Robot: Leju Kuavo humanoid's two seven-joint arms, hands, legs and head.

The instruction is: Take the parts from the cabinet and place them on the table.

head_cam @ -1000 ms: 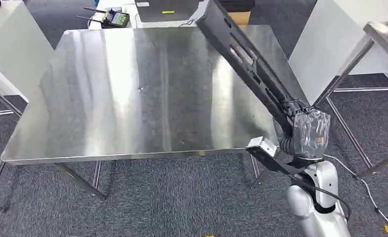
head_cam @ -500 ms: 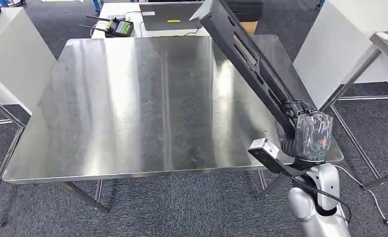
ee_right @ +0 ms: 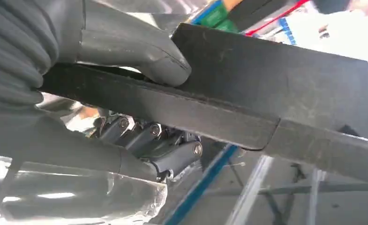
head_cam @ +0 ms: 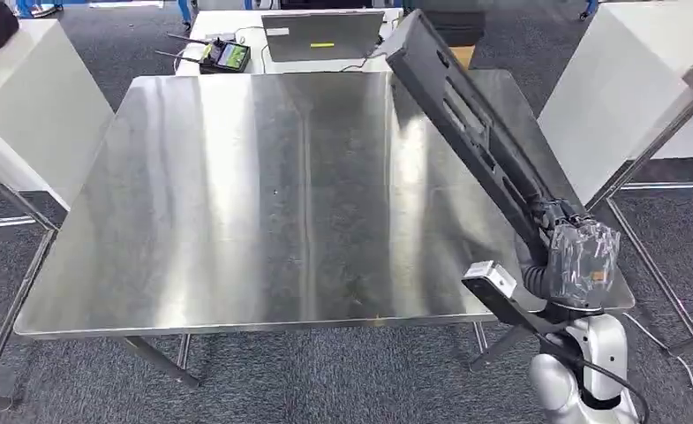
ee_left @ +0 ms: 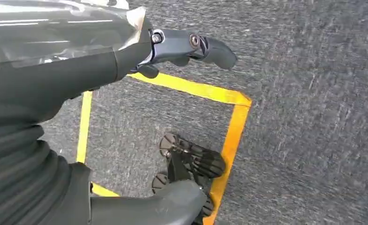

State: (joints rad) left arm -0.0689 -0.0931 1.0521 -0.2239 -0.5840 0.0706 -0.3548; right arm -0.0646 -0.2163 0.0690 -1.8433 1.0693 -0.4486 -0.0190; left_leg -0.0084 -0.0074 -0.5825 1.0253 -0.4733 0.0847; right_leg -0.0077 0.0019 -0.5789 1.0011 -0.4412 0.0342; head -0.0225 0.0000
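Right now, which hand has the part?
The right hand: it grips the near end of the long black part, which slants up over the steel table. The left hand hangs over the carpet, holding nothing.

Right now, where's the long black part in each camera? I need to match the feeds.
Head view: the long black part slants over the table's right side, from the right hand.
Right wrist view: the part crosses the picture.
Left wrist view: not in it.
Shared landmark: the right hand gripping the part.
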